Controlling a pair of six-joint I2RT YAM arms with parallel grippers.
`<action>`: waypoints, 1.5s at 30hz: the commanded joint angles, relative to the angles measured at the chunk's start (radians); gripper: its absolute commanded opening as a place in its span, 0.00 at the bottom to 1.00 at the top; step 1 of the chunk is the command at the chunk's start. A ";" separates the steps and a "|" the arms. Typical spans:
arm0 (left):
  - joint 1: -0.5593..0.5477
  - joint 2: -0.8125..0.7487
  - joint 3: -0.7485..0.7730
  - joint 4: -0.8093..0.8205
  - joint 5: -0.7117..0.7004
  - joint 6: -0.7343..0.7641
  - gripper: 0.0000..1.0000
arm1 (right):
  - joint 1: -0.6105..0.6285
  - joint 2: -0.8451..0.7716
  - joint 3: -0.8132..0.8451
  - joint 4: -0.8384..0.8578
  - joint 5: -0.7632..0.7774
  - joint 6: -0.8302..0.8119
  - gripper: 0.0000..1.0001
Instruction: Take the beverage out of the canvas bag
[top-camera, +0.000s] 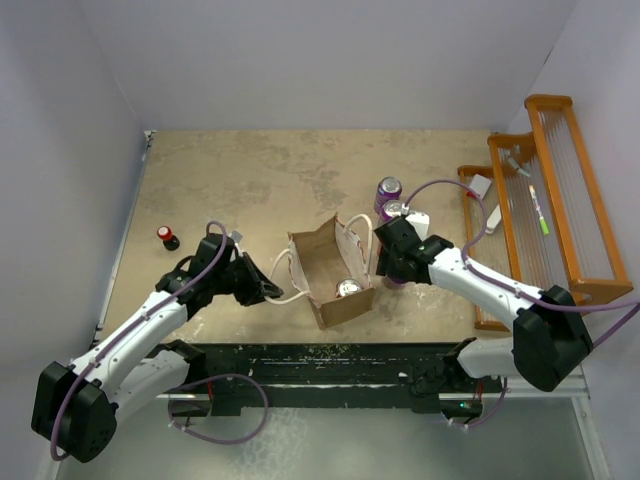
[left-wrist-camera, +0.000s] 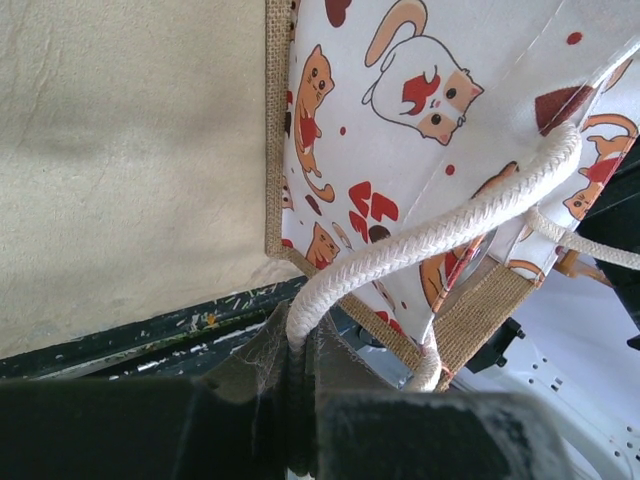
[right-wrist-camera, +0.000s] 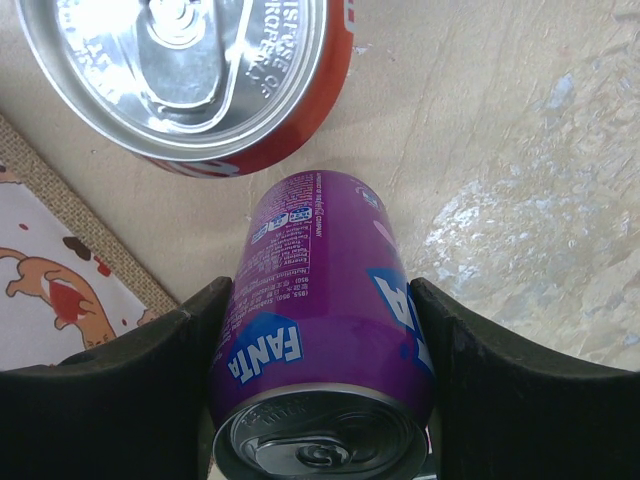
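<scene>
Right wrist view: smooth cylindrical purple can, lettered "FANTA" in white, clamped between the dark fingers of the right gripper, jaws wide; it is outside, just right of the coarse-woven canvas bag with cartoon-cat panels. Jaws closed, the left gripper pinches the braided white rope handle; a silver-topped can sits inside the bag

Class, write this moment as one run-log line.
left gripper: shut on rope handle | right gripper: shut on purple Fanta can, outside canvas bag | silver-topped can: inside bag
</scene>
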 joint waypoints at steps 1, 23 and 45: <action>0.001 0.004 -0.017 0.037 0.011 0.004 0.00 | -0.019 -0.017 -0.004 0.052 -0.010 -0.023 0.35; 0.001 0.027 -0.050 0.095 0.066 0.033 0.00 | -0.028 -0.032 0.065 -0.004 -0.035 -0.051 1.00; 0.001 0.076 -0.001 0.073 0.151 0.107 0.00 | -0.028 -0.391 0.308 0.002 -0.289 -0.269 0.99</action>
